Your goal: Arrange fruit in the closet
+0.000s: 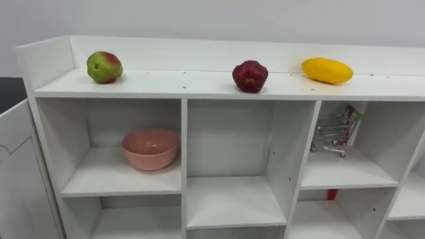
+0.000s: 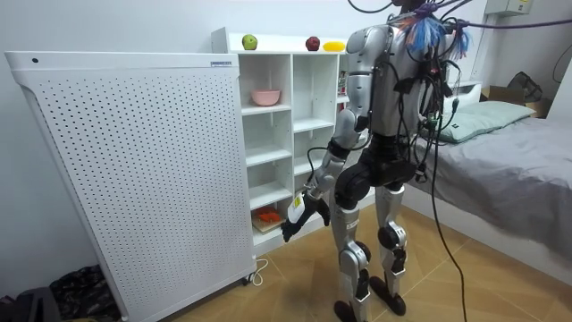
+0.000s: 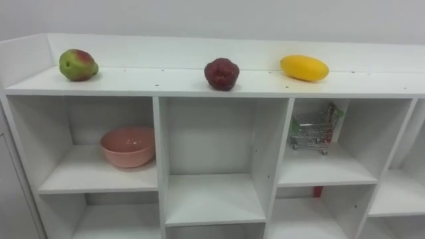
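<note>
You have the apple (image 1: 104, 67), dark red fruit (image 1: 250, 76) and yellow mango (image 1: 327, 70) across the frame's top, on the closet (image 1: 186, 83). The left hand (image 2: 296, 221) hangs low; its grip is open.

This is a bedroom in a home. A bed (image 2: 523, 165) with grey bedding and a pillow (image 2: 478, 116) stands on a wooden floor (image 2: 295, 295) beside a white closet (image 1: 184, 166) of open compartments. A pink bowl (image 1: 150, 149) and a small toy shopping cart (image 1: 332, 133) sit on its shelves, and a perforated white door panel (image 2: 134, 170) stands at its side.
</note>
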